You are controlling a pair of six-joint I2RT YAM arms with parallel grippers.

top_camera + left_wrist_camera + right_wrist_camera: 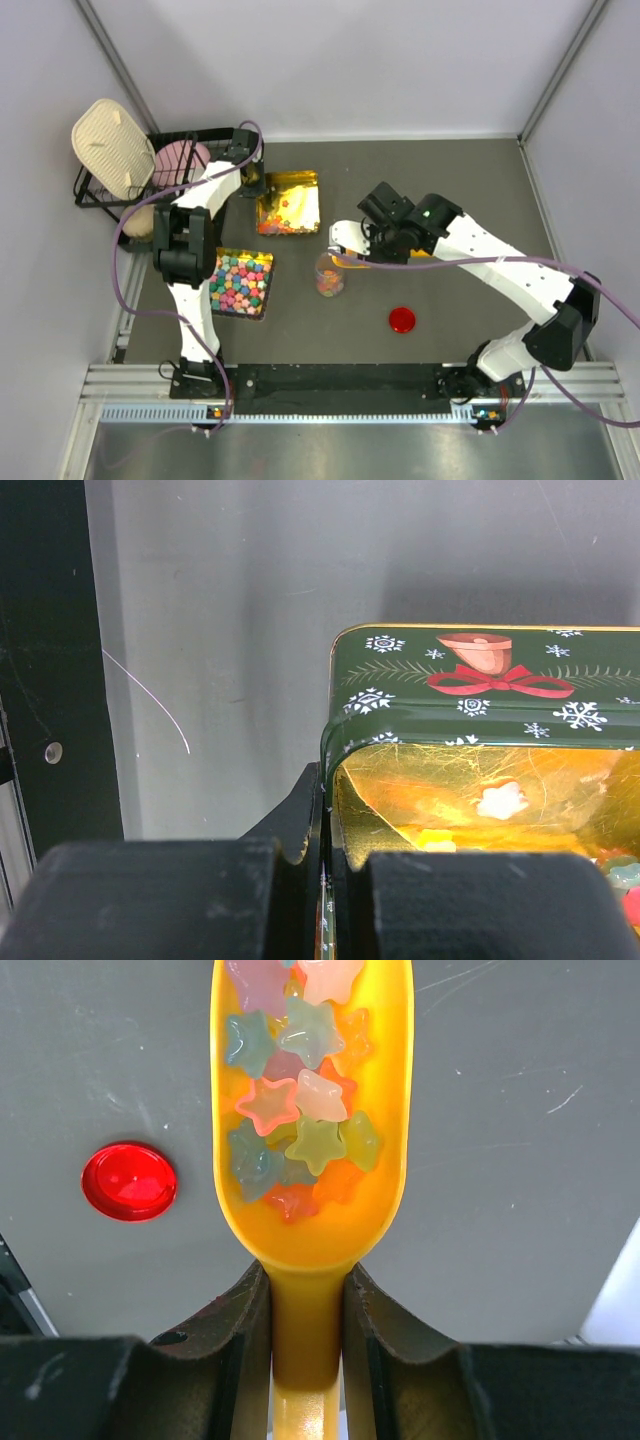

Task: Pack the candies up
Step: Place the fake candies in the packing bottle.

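The candies are tiny star-shaped pieces in orange, pink, yellow and pale green. Several lie in the yellow scoop [310, 1215], and the pile [295, 1110] fills its bowl. My right gripper [307, 1300] is shut on the scoop's handle and holds it [345, 258] over a clear jar [330, 275] with candies in its bottom. More candies [285, 222] lie in a gold-lined tin [290, 185]. My left gripper [325, 810] is shut on the tin's wall [345, 742] at its left corner; it also shows in the top view [252, 182].
A red lid [403, 320] lies on the table right of the jar, also seen in the right wrist view [128, 1180]. A gold tray of larger chunky candies [242, 282] sits front left. A black wire basket [165, 165] with a cream lid stands at the back left.
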